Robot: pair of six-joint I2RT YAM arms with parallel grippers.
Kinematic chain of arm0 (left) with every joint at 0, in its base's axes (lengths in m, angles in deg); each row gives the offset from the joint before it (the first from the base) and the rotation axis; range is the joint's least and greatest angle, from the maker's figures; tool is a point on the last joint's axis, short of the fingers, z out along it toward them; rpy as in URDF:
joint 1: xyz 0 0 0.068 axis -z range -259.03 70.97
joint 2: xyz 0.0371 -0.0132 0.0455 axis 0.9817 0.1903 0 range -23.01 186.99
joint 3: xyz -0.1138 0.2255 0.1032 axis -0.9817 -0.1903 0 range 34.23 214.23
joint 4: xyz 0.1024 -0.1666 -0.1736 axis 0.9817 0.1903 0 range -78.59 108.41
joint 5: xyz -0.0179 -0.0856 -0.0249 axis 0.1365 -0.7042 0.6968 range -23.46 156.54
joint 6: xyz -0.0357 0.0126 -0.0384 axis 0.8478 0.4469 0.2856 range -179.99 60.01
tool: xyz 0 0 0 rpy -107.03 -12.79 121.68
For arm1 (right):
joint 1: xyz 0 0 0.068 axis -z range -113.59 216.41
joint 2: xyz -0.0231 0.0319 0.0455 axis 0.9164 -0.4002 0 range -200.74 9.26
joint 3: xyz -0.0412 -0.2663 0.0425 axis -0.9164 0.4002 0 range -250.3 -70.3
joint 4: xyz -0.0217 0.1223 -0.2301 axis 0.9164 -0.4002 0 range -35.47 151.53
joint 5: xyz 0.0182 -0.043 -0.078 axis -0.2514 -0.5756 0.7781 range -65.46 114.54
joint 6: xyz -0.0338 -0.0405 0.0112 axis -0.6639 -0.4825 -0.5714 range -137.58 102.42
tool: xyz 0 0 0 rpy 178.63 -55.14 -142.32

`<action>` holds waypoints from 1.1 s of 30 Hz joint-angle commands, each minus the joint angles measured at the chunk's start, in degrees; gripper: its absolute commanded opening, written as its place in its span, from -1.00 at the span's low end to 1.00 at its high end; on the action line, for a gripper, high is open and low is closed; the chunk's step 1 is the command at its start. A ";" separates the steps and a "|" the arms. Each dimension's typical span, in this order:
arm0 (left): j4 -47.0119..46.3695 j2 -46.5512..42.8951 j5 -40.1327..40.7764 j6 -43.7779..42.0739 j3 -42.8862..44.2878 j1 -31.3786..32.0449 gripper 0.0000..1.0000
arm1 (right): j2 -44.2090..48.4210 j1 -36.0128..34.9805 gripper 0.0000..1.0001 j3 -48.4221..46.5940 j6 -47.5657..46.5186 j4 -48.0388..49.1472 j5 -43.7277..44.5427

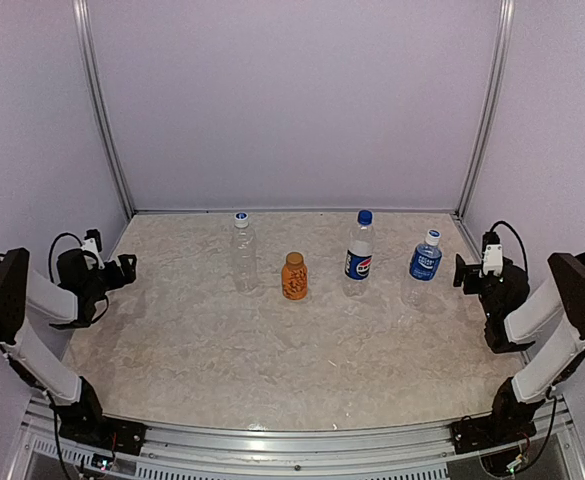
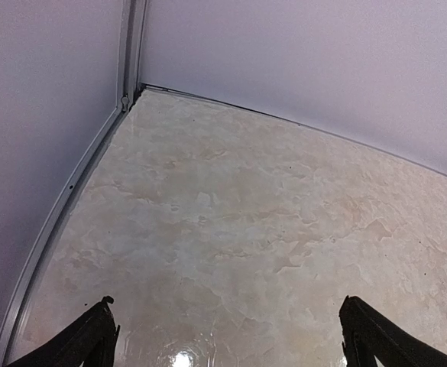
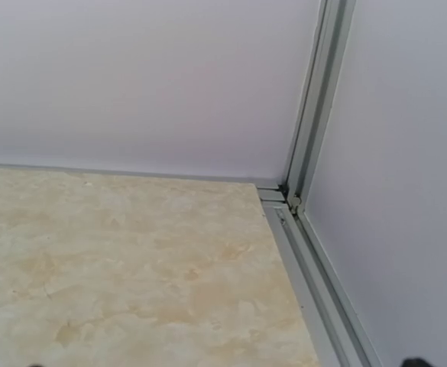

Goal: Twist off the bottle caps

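Pale marbled tabletop (image 1: 272, 350) stretches between lilac walls, and all four bottles stand upright on it in a loose row across the far half, caps on. At the left edge my left gripper (image 1: 124, 268) hangs with its jaws spread wide and nothing between them; its wrist view shows only bare table between the two dark fingertips (image 2: 93, 336). Well to its right stands the clear unlabelled bottle (image 1: 244, 258), then the short orange bottle (image 1: 294, 277) just nearer to me, then the tall Pepsi bottle (image 1: 359, 258) with its blue cap. The clear bottle with the bright-blue label (image 1: 425, 262) comes last, near my right gripper (image 1: 462, 272) but apart from it. Those jaws also stand apart, empty, facing the far right corner.
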 commanded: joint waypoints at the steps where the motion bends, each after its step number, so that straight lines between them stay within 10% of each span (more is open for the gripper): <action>1: -1.18 0.75 -0.13 -0.15 1.08 -0.10 0.98 | 5.12 0.64 0.99 -2.38 2.11 -7.82 4.30; 6: -1.21 0.74 -0.57 -0.11 1.14 -0.30 0.98 | 20.80 1.03 0.99 -8.82 6.53 -31.67 4.57; 9: 19.98 -3.14 1.37 1.32 10.48 -0.87 0.98 | 27.51 1.08 0.99 -14.03 8.52 -45.17 -0.98; 17: 60.41 -10.44 -32.45 -12.03 33.73 -4.11 0.98 | 33.28 -0.28 0.87 -31.52 16.44 -70.26 -23.07; 23: 77.52 -16.57 -34.06 -25.74 36.48 9.14 0.98 | 27.60 -20.38 0.80 -49.54 11.57 -83.39 -11.79; 33: 81.69 -12.91 -30.48 -21.53 45.74 17.51 0.98 | -2.81 -47.99 0.95 -80.90 9.59 -93.29 3.36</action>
